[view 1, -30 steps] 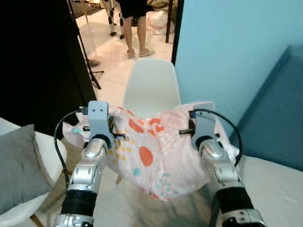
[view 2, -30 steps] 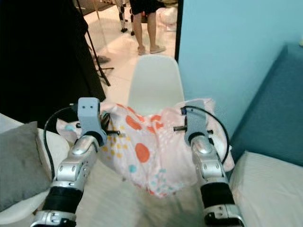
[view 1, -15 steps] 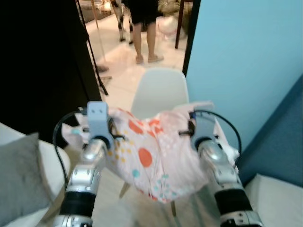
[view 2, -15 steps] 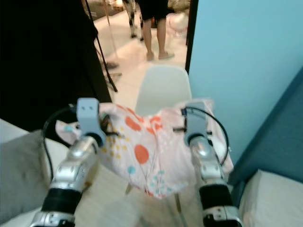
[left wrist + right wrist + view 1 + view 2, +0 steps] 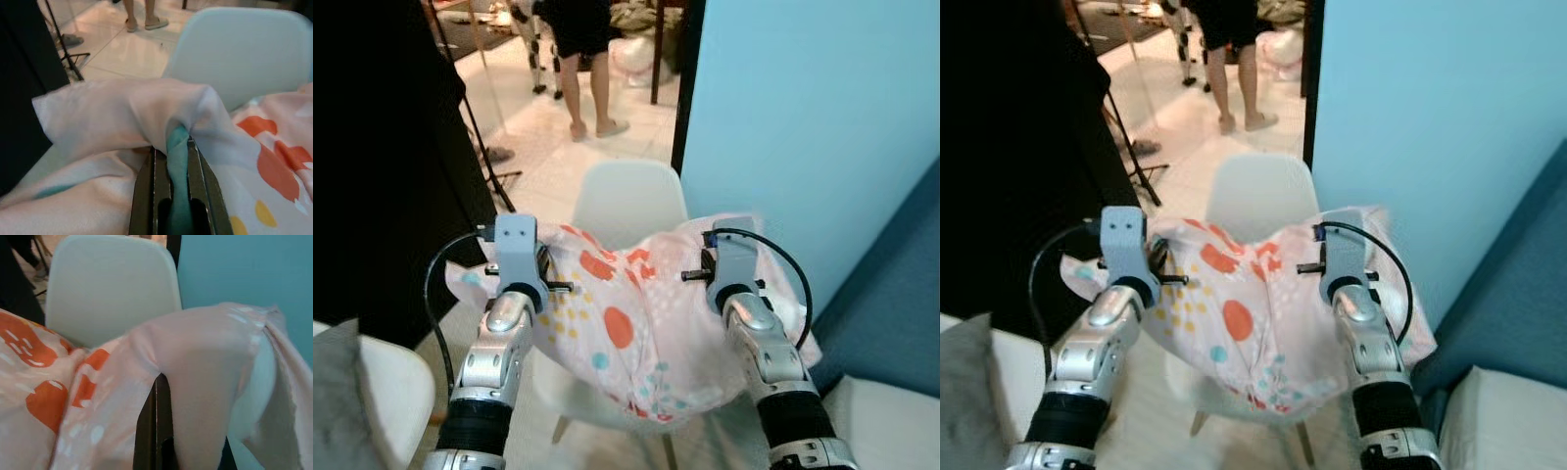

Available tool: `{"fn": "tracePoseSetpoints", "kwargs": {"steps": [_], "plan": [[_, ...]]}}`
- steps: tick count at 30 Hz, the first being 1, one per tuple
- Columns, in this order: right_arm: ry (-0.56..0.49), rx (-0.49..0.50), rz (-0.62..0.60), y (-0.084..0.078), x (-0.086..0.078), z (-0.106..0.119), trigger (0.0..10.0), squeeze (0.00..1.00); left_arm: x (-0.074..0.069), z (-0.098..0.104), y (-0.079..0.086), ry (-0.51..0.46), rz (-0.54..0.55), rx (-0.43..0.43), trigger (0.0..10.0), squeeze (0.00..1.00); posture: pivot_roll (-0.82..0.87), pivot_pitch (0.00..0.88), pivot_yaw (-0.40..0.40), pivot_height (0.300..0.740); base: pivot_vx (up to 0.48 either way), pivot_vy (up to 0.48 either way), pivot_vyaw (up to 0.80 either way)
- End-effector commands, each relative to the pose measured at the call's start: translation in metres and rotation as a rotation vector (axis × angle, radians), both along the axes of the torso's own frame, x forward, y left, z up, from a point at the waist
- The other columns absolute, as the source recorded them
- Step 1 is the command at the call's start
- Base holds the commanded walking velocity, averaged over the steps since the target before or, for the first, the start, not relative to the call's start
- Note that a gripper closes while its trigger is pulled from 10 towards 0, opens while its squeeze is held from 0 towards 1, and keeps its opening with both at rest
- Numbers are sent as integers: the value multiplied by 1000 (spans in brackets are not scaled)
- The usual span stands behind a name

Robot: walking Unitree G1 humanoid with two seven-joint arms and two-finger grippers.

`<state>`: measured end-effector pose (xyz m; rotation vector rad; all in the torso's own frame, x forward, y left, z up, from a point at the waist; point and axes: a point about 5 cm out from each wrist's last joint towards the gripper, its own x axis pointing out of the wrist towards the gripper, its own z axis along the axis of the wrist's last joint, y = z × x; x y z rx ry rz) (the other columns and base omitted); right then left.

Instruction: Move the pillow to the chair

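Head views: carry step. I hold the pillow [image 5: 626,323] up between both arms, hanging over the white chair [image 5: 628,201]. Next: lower it onto the seat, then release.

Left wrist: left gripper [image 5: 172,169] nearly closed, fingers pinching a fold of pillow fabric.

Right wrist: right gripper [image 5: 159,418] clamped tight on the opposite corner.

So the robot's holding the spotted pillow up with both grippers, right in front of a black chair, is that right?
Not quite: the chair is white, not black, as the left eye view shows. The rest holds: the left gripper and right gripper both pinch the spotted pillow, held up in front of that chair.
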<state>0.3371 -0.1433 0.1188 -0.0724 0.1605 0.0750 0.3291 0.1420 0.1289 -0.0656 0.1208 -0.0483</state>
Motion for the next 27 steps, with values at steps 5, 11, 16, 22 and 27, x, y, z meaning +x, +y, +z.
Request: {"fn": "tracePoseSetpoints", "kwargs": {"steps": [5, 11, 16, 22, 27], "plan": [[-45, 11, 59, 14, 1, 7, 10000, 0, 2, 11, 1, -52, 1, 1, 10000, 0, 50, 60, 33, 740, 341, 0, 0], [-45, 10, 64, 14, 0, 7, 10000, 0, 2, 13, -1, -73, 1, -15, 10000, 0, 49, 57, 33, 740, 0, 0, 0], [-45, 10, 73, 16, 0, 6, 10000, 0, 1, 12, 0, -70, 4, -2, 10000, 0, 48, 56, 31, 740, 0, 0, 0], [-46, 12, 77, 16, 0, 7, 10000, 0, 1, 10, -1, -55, 2, 24, 10000, 0, 46, 55, 30, 740, 0, -240, 0], [-43, 10, 80, 17, 0, 6, 10000, 0, 1, 8, -1, -46, 29, -22, 10000, 0, 45, 59, 28, 740, 0, -288, 0]]}}
